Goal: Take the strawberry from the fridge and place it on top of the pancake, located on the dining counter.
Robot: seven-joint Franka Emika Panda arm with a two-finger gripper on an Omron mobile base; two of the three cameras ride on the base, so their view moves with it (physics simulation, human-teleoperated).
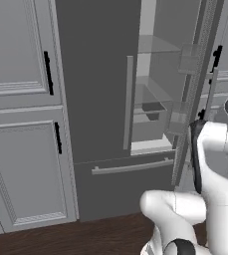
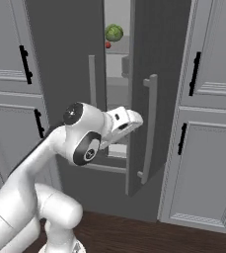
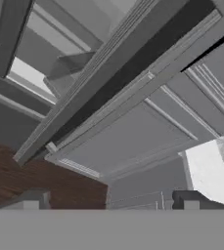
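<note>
While the fridge stands tall with its right door ajar, one strawberry sits on an upper shelf just below one green leafy ball. One gripper hangs before the gap, jaws wide, empty.

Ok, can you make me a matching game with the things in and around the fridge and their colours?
Things:
1. strawberry
2. leafy ball
3. floor
4. cabinet handle

Colours:
A. brown
B. black
C. red
D. green

Pairs: 1-C, 2-D, 3-A, 4-B
</note>
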